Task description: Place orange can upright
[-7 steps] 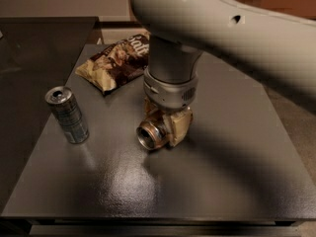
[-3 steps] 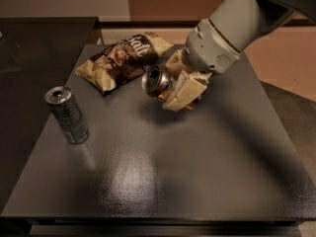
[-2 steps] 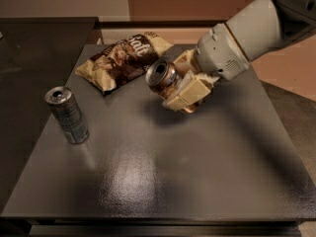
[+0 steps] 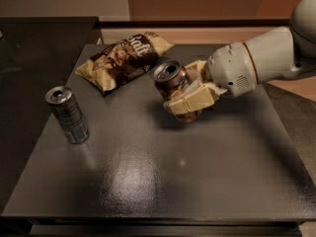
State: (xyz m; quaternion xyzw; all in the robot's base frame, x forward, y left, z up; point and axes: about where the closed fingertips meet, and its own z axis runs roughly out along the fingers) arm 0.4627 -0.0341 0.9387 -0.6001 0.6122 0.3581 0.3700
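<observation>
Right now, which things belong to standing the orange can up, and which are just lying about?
Job: orange can, tilted, clamped in the gripper above the table.
Lying about: silver-blue can standing at left; snack bag at the back.

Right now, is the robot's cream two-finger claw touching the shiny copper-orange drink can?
Touching. The camera view shows the gripper with its cream fingers clamped against the sides of the tilted orange can.

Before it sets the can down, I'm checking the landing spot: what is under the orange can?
Only dark table and the can's shadow show beneath the tilted orange can. The gripper, shut on it, covers its middle.
</observation>
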